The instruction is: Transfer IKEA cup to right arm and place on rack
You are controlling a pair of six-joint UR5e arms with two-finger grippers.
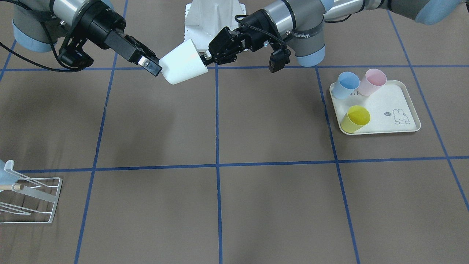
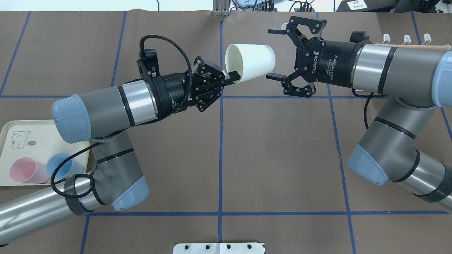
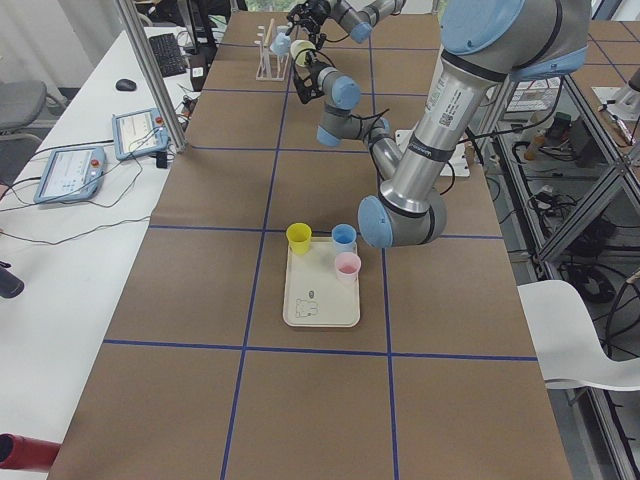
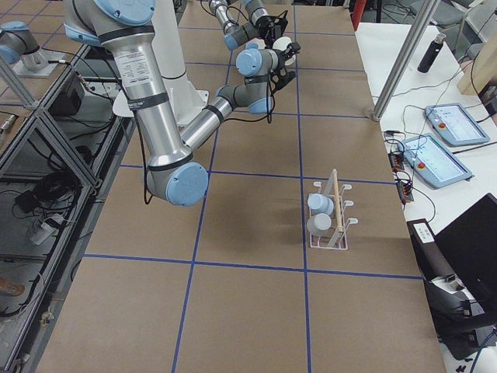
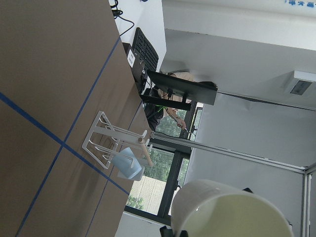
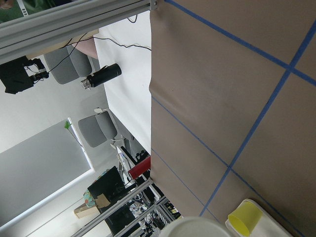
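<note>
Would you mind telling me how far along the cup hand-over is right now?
Done: the left pincer holds the white cup by its rim in the air above mid-table. In hand: the right pincer is open at the cup's base, not yet shut. Left: the right gripping, the left letting go, and placing the cup on the rack.

White plastic cup (image 5: 232, 212), rim-on, at lower right; beyond it, small white wire rack (image 5: 114, 142) on brown blue-taped desk (image 5: 44, 74) carries pale blue cup (image 5: 129, 165).
</note>
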